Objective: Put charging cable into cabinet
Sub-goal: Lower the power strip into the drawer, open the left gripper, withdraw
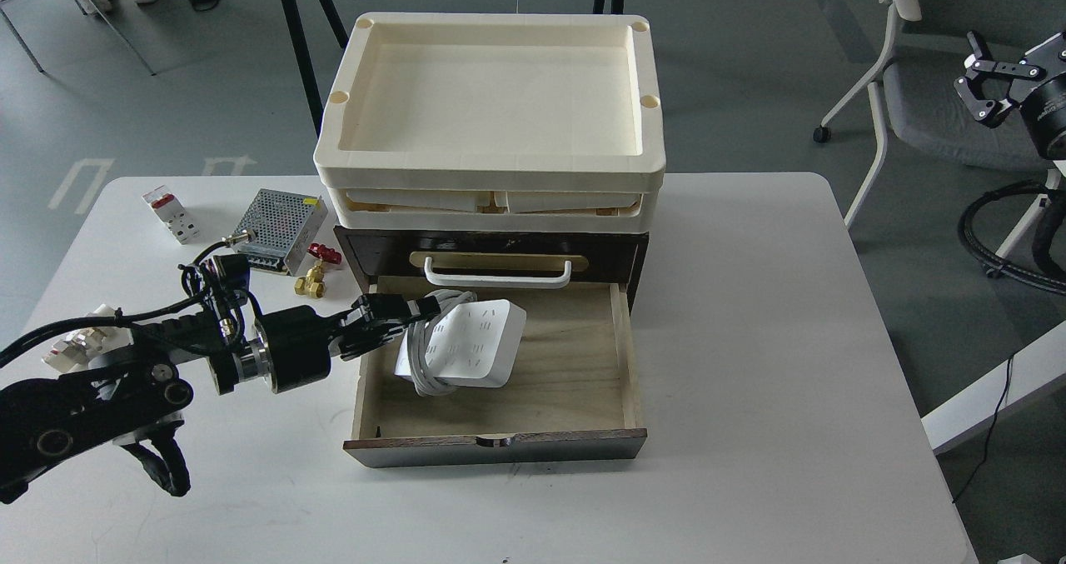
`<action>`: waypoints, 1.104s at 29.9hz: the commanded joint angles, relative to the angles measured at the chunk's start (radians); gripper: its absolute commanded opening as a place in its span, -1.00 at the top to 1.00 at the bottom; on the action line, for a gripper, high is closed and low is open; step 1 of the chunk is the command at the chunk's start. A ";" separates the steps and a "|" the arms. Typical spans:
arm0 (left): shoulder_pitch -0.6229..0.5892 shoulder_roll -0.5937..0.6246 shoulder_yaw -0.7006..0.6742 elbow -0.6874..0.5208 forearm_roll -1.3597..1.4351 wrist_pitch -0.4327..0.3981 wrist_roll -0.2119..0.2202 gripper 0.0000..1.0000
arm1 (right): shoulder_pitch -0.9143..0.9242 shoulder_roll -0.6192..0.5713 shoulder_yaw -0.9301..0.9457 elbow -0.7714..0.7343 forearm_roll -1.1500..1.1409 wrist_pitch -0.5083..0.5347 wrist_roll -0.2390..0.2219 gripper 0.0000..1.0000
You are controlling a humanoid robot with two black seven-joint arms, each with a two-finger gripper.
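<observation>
Table (749, 339) bearing cabinet (491, 252), bottom drawer (575, 364) pulled fully out. Power strip (462, 343) tilted over drawer's left half, cord looped at its near-left end. Left gripper (391, 314) closed on power strip's left edge. Right gripper (995, 81) parted, empty, well apart. Best lowered flat onto drawer floor, cord tucked inside the wall, before letting go.

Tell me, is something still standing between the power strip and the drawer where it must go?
Nothing visible does. The drawer of the cabinet is pulled open, and the power strip already sits over its left part, tilted, with the left end effector at its cord. The drawer's plywood floor to the right is bare.
</observation>
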 commanded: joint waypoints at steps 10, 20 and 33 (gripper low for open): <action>0.004 -0.021 -0.002 -0.009 -0.038 0.002 0.000 0.17 | -0.016 0.001 0.002 0.001 0.000 0.000 0.000 -1.00; 0.002 -0.014 -0.008 0.009 -0.387 -0.005 0.000 -0.84 | -0.022 0.010 0.003 0.001 0.000 0.000 0.000 -1.00; 0.045 0.180 -0.063 0.240 -0.775 -0.240 0.000 -0.97 | 0.061 0.016 0.055 0.033 0.003 0.000 -0.001 -1.00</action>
